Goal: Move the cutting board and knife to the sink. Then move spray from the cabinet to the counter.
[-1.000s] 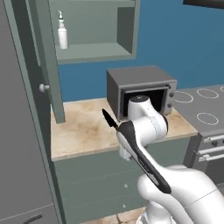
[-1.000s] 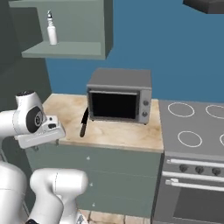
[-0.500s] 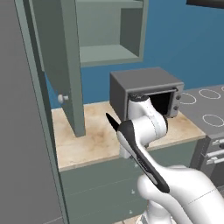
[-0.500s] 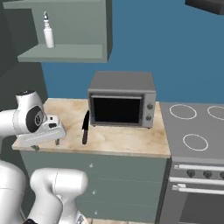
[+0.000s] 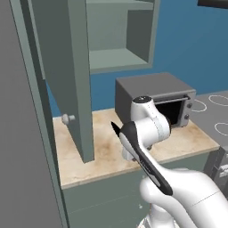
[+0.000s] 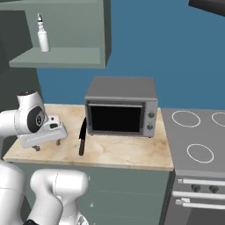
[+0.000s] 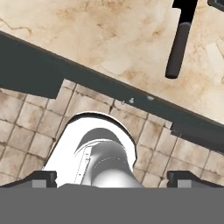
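The knife (image 6: pixel 82 136) lies on the beige counter (image 6: pixel 123 152), blade pointing away, just left of the oven. Its black handle (image 7: pixel 176 51) shows at the upper right of the hand view, over the counter (image 7: pixel 109 39). My gripper (image 6: pixel 47 145) hangs above the counter's left front, left of the knife, open with nothing between its fingertips (image 7: pixel 43 176). The white spray (image 6: pixel 42 38) stands on a shelf of the cabinet (image 6: pixel 61 57). In the left base view the cabinet's open door (image 5: pixel 67 75) stands before the shelves. The cutting board and the sink are out of view.
A grey box oven (image 6: pixel 121 105) sits on the counter right of the knife, and a stove top (image 6: pixel 193 140) with ring burners adjoins it. A dark fridge side (image 5: pixel 22 133) fills the left. Brown floor tiles (image 7: pixel 26 118) lie below the counter edge.
The whole picture has shifted in both base views, so the camera has moved. In the left base view the open door now covers the spray. The gripper stays open.
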